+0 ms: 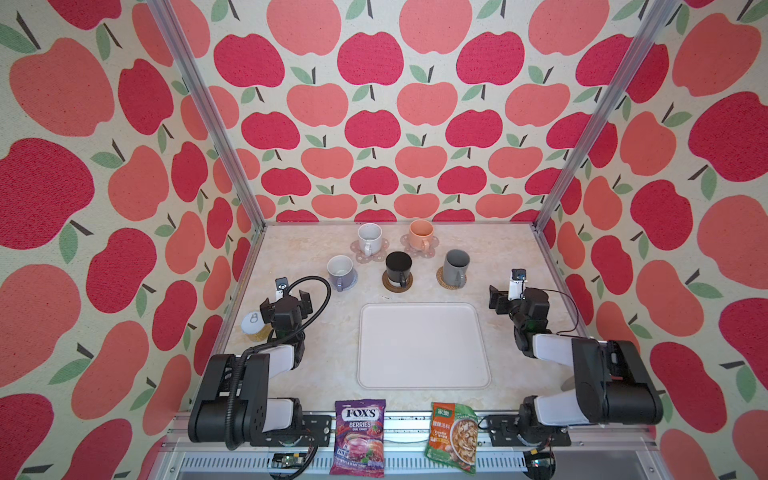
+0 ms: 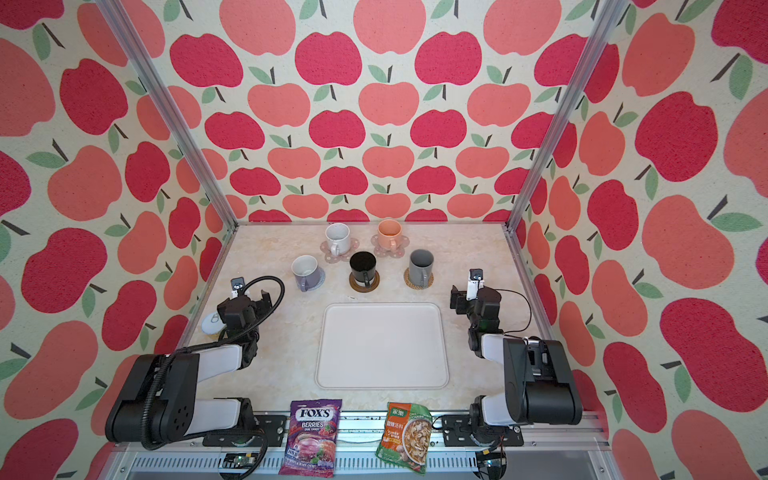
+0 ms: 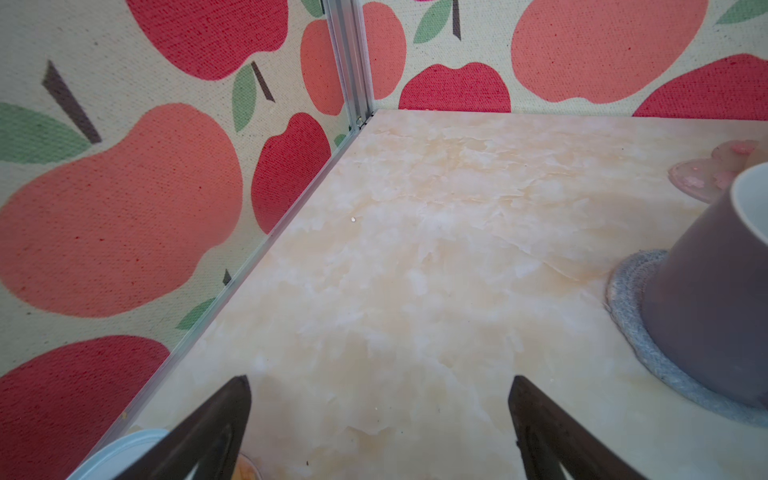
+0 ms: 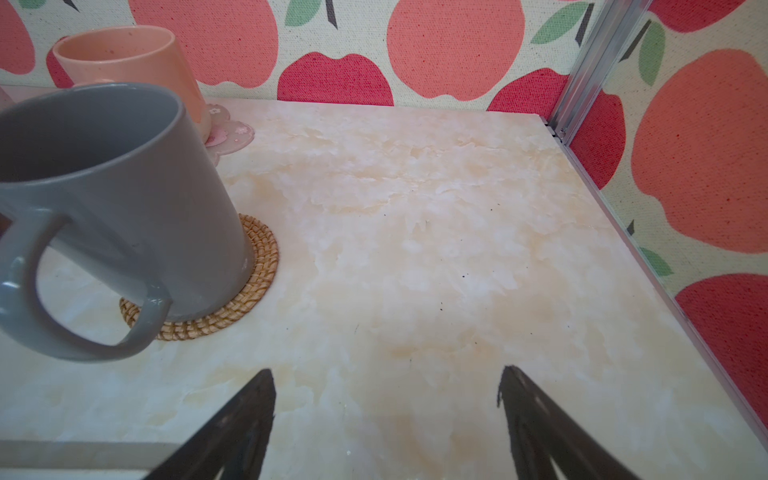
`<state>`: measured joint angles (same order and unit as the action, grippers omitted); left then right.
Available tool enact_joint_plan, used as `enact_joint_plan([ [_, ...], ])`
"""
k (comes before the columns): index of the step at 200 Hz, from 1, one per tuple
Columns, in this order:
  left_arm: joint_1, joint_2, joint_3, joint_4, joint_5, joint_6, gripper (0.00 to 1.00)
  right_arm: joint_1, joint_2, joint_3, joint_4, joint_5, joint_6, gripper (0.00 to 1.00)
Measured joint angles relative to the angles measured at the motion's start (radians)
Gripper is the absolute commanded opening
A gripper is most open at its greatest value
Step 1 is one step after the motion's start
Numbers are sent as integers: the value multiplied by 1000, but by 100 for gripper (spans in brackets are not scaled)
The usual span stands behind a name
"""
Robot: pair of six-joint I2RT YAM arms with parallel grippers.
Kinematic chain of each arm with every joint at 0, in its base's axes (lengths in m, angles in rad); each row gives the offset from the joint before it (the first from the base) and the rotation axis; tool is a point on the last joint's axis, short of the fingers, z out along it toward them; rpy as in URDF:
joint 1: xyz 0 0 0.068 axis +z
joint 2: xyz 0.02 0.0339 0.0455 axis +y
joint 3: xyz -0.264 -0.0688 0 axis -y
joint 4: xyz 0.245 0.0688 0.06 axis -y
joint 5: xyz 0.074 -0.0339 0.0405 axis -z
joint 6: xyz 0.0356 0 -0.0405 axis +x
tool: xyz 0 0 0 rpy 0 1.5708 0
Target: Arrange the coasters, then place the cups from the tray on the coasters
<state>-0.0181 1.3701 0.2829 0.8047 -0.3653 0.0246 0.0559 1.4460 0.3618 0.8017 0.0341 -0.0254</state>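
- Five cups stand upright, each on its own coaster, on the far half of the bench [image 1: 519, 266], beyond the tray [image 1: 424, 345].
- Back row, near the far wall: white cup [image 1: 369, 237] on the left pink coaster [image 1: 356, 250], peach cup [image 1: 421, 234] on the right pink coaster [image 1: 432, 246].
- Front row: lavender cup [image 1: 340, 270] with a white inside on the grey coaster [image 1: 353, 283], black cup [image 1: 398, 268] on the brown coaster [image 1: 409, 285], grey cup [image 1: 456, 266] on the rattan coaster [image 1: 442, 279].
- All handles face the near side.
- The tray is pale with rounded corners and a low rim. It lies flat mid-bench, its far edge near the brown coaster but apart from it.
- Left pincer [image 3: 380, 415]: fingers apart, gripping nothing, over open bench between the lavender cup and the left wall rail.
- Right pincer [image 4: 386, 415]: fingers apart, gripping nothing, over open bench between the grey cup and the right wall rail.
- A white-lidded jar [image 1: 254, 324] sits at the left edge beside the left arm.
- A candy bag [image 1: 359, 436] and a soup packet [image 1: 453, 436] lie on the near rail.
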Motion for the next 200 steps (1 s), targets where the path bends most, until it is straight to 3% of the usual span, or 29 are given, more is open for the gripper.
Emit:
enact_joint_plan([
  [43,-9,76,18,84,34,19,99,0,130,-11,148,-9,-15,89],
  [59,-13,124,17,163,43,23,99,0,138,-15,162,-14,-21,99],
  [81,-22,201,-9,264,52,31,99,0,138,-14,174,-18,-31,99],
  [131,14,229,-24,334,116,22,99,0,138,-7,173,-8,-31,99],
  [200,68,253,78,225,177,-11,99,0,138,-7,173,-6,-31,99],
])
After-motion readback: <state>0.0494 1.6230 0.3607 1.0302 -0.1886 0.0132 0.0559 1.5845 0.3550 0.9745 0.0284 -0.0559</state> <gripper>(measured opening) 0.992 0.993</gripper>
